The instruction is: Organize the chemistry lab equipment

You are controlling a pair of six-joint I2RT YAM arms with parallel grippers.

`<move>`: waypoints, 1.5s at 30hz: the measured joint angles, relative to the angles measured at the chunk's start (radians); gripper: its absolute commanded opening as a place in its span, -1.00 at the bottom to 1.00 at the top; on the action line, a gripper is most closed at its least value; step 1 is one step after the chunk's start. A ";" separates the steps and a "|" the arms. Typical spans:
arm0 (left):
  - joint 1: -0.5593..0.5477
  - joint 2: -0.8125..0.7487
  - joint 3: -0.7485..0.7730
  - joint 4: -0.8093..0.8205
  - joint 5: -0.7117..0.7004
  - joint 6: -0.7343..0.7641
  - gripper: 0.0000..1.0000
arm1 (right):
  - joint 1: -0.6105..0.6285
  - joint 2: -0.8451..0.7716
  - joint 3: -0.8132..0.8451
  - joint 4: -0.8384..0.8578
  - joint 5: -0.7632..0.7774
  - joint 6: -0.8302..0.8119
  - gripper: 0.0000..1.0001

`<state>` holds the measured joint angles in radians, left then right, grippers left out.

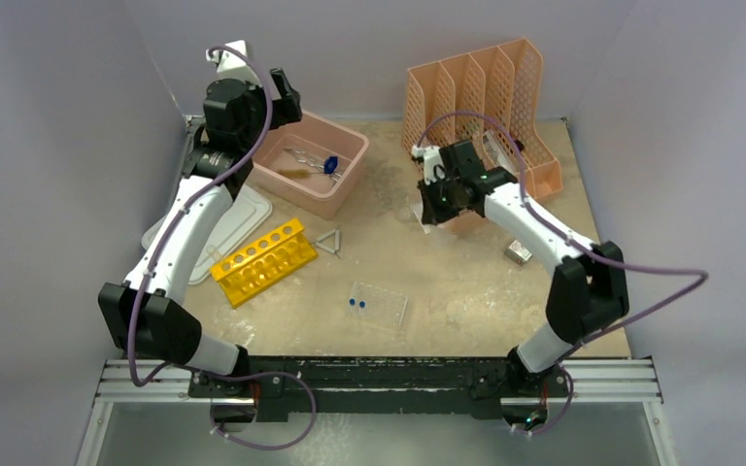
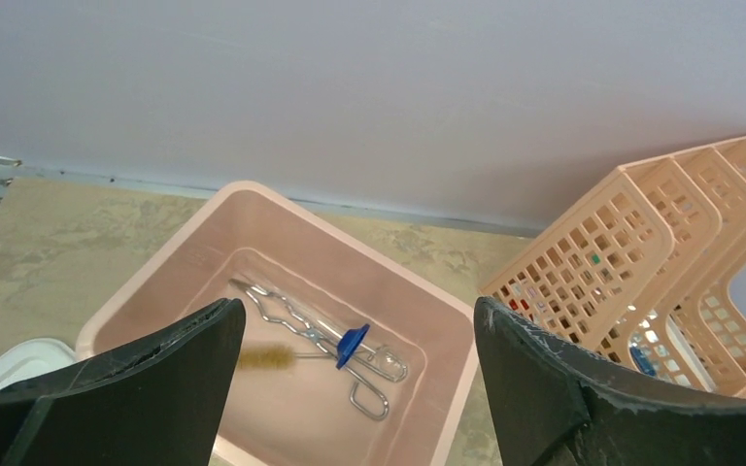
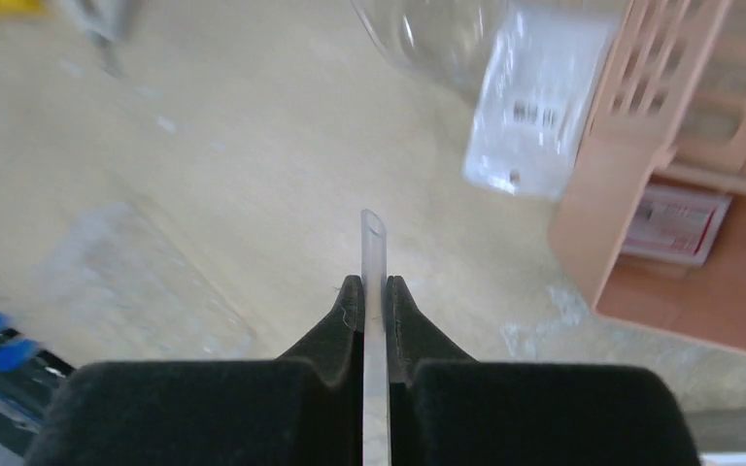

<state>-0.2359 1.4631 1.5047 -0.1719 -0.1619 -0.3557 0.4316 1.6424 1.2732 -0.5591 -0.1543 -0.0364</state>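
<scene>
The metal tongs [image 1: 307,158] lie inside the pink tub [image 1: 348,189], with a small brush and a blue-capped piece; they also show in the left wrist view [image 2: 287,316]. My left gripper [image 1: 287,92] hangs open and empty above the tub [image 2: 359,311]. My right gripper [image 1: 434,201] is shut on a thin clear tube [image 3: 373,243] that sticks out past the fingertips [image 3: 374,286]. The yellow test-tube rack [image 1: 264,260] and the wire triangle [image 1: 328,241] lie on the table left of centre. The clear tray [image 1: 389,309] holds two blue-capped vials [image 1: 355,304].
The peach file holder [image 1: 486,92] stands at the back right, close behind my right gripper. A white lid [image 1: 248,218] lies under the left arm. A small printed box [image 1: 518,251] sits at the right. A clear bag with a barcode label [image 3: 534,107] lies by the holder.
</scene>
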 measured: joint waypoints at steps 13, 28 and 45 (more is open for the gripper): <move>-0.002 -0.029 -0.213 0.401 0.455 -0.266 0.67 | 0.000 -0.151 0.210 0.356 -0.242 0.227 -1.00; -0.137 -0.011 -0.356 0.583 0.651 -0.480 0.52 | 0.000 0.015 0.388 0.547 -0.200 0.518 -1.00; -0.227 -0.016 -0.376 0.497 0.487 0.079 -0.38 | -0.030 0.133 0.509 0.349 -0.199 0.935 -1.00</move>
<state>-0.4625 1.4471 1.1290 0.3248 0.3248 -0.2764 0.4015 1.7756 1.7821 -0.2096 -0.3531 0.8989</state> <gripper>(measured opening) 0.399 0.031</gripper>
